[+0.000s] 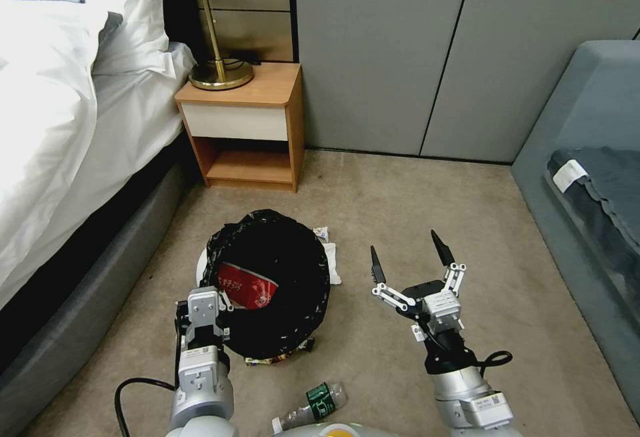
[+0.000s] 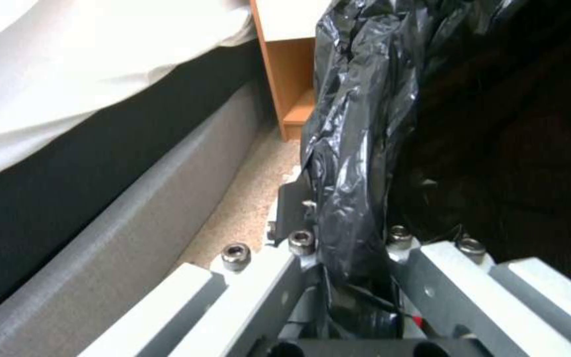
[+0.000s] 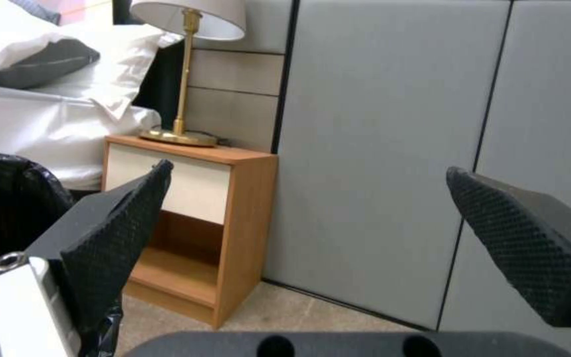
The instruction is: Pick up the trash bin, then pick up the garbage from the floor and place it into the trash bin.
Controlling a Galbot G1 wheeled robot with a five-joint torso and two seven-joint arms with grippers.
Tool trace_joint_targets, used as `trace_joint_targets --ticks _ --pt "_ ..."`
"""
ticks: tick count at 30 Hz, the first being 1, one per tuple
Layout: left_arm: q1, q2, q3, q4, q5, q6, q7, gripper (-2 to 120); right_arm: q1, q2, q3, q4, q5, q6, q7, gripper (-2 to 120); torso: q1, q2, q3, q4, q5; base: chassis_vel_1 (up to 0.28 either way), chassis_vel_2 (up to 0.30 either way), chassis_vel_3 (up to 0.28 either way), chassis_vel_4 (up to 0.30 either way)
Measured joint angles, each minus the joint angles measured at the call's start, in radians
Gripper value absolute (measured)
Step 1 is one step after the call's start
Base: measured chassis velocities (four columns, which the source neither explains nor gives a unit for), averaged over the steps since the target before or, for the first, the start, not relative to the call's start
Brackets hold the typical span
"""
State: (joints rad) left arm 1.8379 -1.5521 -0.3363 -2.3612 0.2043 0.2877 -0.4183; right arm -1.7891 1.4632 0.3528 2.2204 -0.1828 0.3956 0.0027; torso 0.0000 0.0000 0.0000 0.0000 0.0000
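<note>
The trash bin (image 1: 267, 317), white with a crinkly black liner, hangs tilted with its mouth toward me. My left gripper (image 1: 220, 307) is shut on its left rim; the left wrist view shows the liner (image 2: 358, 139) pinched between the fingers (image 2: 299, 243). A red-and-white wrapper (image 1: 245, 287) lies inside the bin. On the floor (image 1: 400, 203) lie garbage pieces: a white tissue (image 1: 332, 262), a small wrapper (image 1: 321, 231), yellow wrappers (image 1: 275, 358) and a plastic bottle (image 1: 312, 405). My right gripper (image 1: 405, 245) hovers open to the right of the bin, nothing between its pads (image 3: 117, 238).
A bed (image 1: 60, 123) runs along the left. A wooden nightstand (image 1: 243, 130) with a brass lamp (image 1: 217, 57) stands at the back left. Grey wall panels (image 1: 433, 50) close the back. A grey sofa (image 1: 587, 177) with dark fabric lines the right.
</note>
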Motion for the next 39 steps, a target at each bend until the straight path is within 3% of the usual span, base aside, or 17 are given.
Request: trace_joint_targets --ticks 39 --pt "0.0 0.0 0.0 0.0 0.0 0.0 0.0 1 0.0 0.0 0.0 0.0 0.0 0.0 0.0 100 0.0 0.0 0.0 0.0 0.0 0.0 0.0 0.0 0.0"
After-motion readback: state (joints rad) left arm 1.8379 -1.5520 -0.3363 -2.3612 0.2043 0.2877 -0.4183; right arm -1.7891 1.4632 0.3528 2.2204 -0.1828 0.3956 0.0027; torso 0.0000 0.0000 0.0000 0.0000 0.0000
